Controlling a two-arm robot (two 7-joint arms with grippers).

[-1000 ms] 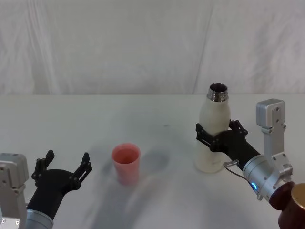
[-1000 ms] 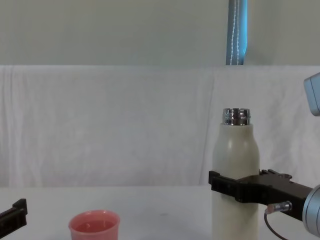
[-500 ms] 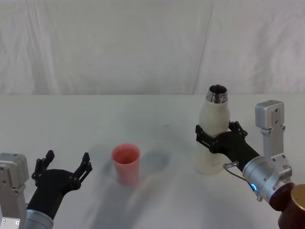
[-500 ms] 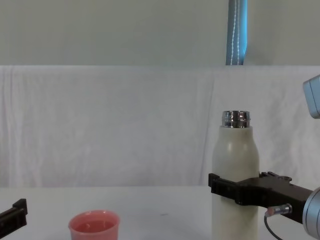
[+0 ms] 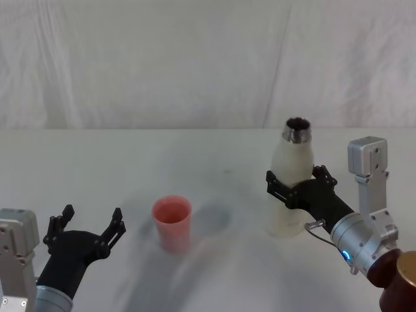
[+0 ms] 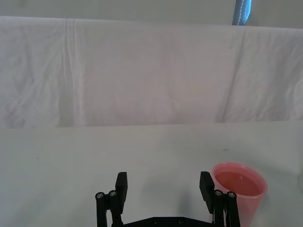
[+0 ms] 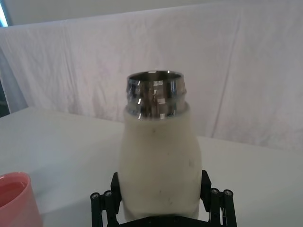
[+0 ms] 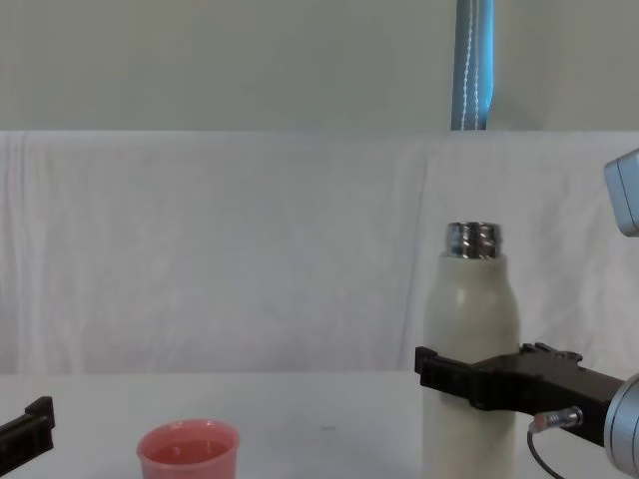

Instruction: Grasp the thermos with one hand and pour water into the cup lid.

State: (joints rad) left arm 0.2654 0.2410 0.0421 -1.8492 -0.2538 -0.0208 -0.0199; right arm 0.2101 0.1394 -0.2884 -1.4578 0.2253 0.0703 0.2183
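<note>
White table, white cloth backdrop | right gripper fingers open around thermos | left gripper fingers spread

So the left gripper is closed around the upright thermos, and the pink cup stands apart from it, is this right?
Not quite: it is the right gripper that is open around the upright thermos, as the head view shows. The left gripper hovers open and empty near the table's front edge. The pink cup does stand apart from the thermos.

Head cam looks down on the thermos; chest cam views it side-on from table height. Right wrist cam sits closest to it, sharing the cup lid with the left wrist cam.
</note>
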